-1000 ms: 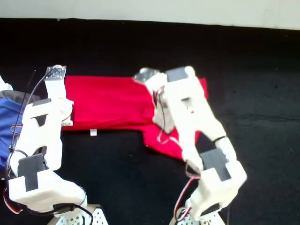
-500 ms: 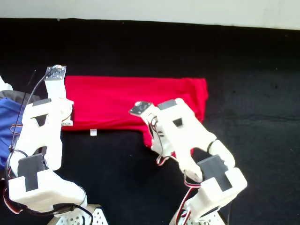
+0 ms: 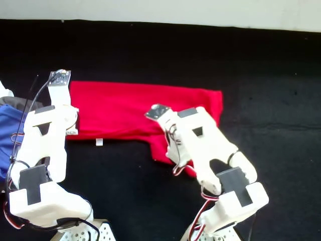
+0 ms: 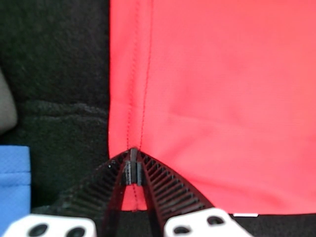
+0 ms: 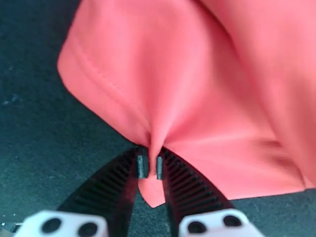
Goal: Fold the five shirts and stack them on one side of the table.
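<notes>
We log a long red fabric shirt [image 3: 120,108] on the black tabletop [image 3: 150,50]; left hand [image 4: 132,170] clenched on its stitched hem; right hand [image 5: 149,165] clenched on a bunched fold.

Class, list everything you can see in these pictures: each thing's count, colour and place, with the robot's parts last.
Table: one, black, under everything.
Red shirt: one, red, flat across the table's middle.
Blue shirt: one, blue, at the table's left edge.
Tag: one, white, at the red shirt's near edge.
Left gripper: one, black, shut on the red shirt's hem.
Right gripper: one, black, shut on the red shirt's sleeve.
</notes>
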Controlling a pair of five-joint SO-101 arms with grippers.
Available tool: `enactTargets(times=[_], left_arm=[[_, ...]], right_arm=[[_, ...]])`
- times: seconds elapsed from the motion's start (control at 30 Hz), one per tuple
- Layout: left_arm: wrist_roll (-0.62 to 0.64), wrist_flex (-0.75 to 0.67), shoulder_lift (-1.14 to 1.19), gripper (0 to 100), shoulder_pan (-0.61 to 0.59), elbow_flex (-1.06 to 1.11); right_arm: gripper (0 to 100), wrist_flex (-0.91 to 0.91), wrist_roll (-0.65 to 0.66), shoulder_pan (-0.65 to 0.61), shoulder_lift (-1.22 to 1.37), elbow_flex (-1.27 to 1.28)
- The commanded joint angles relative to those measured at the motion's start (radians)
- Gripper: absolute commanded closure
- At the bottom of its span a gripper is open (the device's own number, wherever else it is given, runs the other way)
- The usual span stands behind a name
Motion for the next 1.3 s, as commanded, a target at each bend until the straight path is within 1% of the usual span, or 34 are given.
enactTargets(times=[0.0, 0.03, 0.13, 0.3, 0.43, 0.53, 0.8, 0.83, 0.9, 0.97, 1.0, 1.03, 1.2, 1.27], left_arm=[[0.008, -0.025, 0.002, 99, -0.012, 0.002], [0.008, -0.025, 0.002, 99, -0.012, 0.002], [0.008, -0.025, 0.002, 99, -0.012, 0.002], [0.008, -0.025, 0.002, 99, -0.012, 0.002], [0.008, -0.025, 0.002, 99, -0.012, 0.002], [0.008, -0.025, 0.002, 99, -0.012, 0.002], [0.008, -0.025, 0.002, 99, -0.012, 0.002], [0.008, -0.025, 0.002, 99, -0.012, 0.002], [0.008, -0.025, 0.002, 99, -0.012, 0.002], [0.008, -0.025, 0.002, 99, -0.012, 0.002], [0.008, -0.025, 0.002, 99, -0.012, 0.002], [0.008, -0.025, 0.002, 99, -0.012, 0.002], [0.008, -0.025, 0.002, 99, -0.012, 0.002], [0.008, -0.025, 0.002, 99, -0.012, 0.002]], right_arm=[[97.7, -0.002, 0.009, 0.044, -0.022, -0.005], [99.1, -0.002, 0.009, 0.051, -0.024, -0.007], [99.3, 0.022, 0.009, 0.076, -0.024, -0.071], [99.3, 0.127, 0.009, 0.13, -0.016, -0.323], [99.3, 0.133, 0.011, 0.159, -0.004, -0.495], [99.3, 0.133, 0.011, 0.154, 0.084, -0.598], [98.8, 0.154, 0.009, 0.157, 0.42, -0.932], [97.4, 0.174, 0.005, 0.156, 0.458, -0.977], [89.9, 0.223, 0.002, 0.156, 0.518, -1.064], [80.3, 0.263, -0.041, 0.16, 0.567, -1.144], [77.0, 0.274, -0.063, 0.17, 0.588, -1.184], [75.9, 0.28, -0.084, 0.177, 0.61, -1.224], [79.4, 0.285, -0.206, 0.231, 0.668, -1.377], [79.6, 0.321, -0.245, 0.246, 0.668, -1.431]])
